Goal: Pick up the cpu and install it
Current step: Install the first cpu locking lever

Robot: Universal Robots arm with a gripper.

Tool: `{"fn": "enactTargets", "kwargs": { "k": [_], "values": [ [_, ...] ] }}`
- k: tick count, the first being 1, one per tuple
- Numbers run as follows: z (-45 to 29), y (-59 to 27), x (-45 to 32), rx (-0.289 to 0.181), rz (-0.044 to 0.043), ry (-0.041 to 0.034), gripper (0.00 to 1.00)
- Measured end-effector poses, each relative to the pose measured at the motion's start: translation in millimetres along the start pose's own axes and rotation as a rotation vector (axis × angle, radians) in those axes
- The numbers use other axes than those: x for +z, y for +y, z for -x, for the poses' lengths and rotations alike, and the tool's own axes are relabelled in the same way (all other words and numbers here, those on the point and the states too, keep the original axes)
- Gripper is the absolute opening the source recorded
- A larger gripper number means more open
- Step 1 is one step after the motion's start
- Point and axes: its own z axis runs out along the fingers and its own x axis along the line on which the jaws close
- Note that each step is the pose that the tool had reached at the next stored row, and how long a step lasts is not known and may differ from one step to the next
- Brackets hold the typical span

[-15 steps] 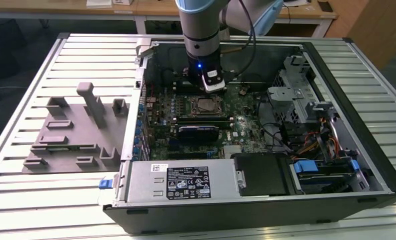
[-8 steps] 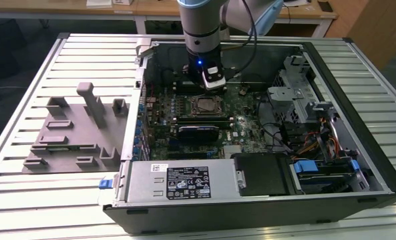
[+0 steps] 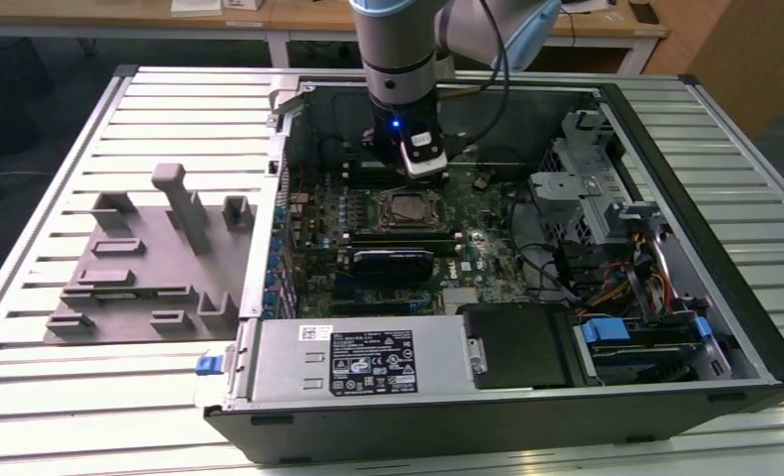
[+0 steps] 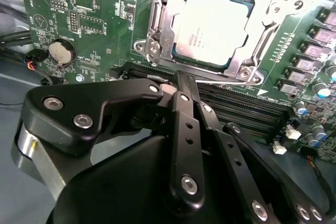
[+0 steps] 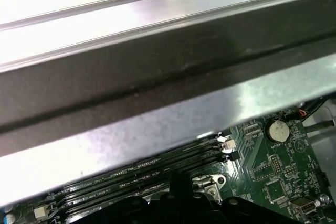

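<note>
Gripper [image 4: 178, 85] fingers pressed together, holding nothing; cpu [image 4: 212, 27] sits flat in the socket [image 4: 157, 30], at one o'clock just beyond the fingertips.

Setting: robotics lab or electronics workshop. Evidence: opened computer case [image 3: 498, 297] with exposed motherboard [image 3: 405, 248], lying on a ribbed aluminium desk [image 3: 48, 377]; grey fixture blocks [image 3: 141, 268] beside it. Wooden tables [image 3: 299, 20] stand behind, and a jointed arm [image 3: 405, 50] reaches into the case.
</note>
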Motion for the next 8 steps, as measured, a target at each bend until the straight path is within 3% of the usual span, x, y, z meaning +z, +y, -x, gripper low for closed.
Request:
{"fn": "enactTargets", "kwargs": {
  "k": [4, 8],
  "values": [
    [-0.6, 1.5, 0.8, -0.002, 0.0034, -0.0096, 0.11],
    [-2.2, 5.2, 2.7, -0.002, 0.0037, -0.0108, 0.11]
  ]
}}
